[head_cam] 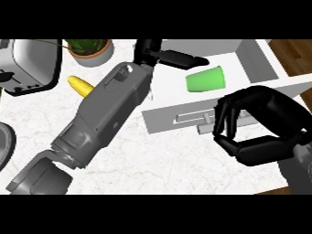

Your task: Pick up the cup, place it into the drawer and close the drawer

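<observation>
Green plastic cup (206,79) already lying in open white drawer (253,55), left hand (166,56) fingers straight beside it, empty; right hand (260,123) curled empty at drawer front, likely for push shut.

Cup (206,80): light green, plain, no handle visible. Lies on its side inside the drawer (253,59), on the white floor, near the middle (which end is the mouth cannot be told). Drawer: white, pulled open from the counter, front panel with a pale bar handle (195,118) facing down and slightly right.
</observation>
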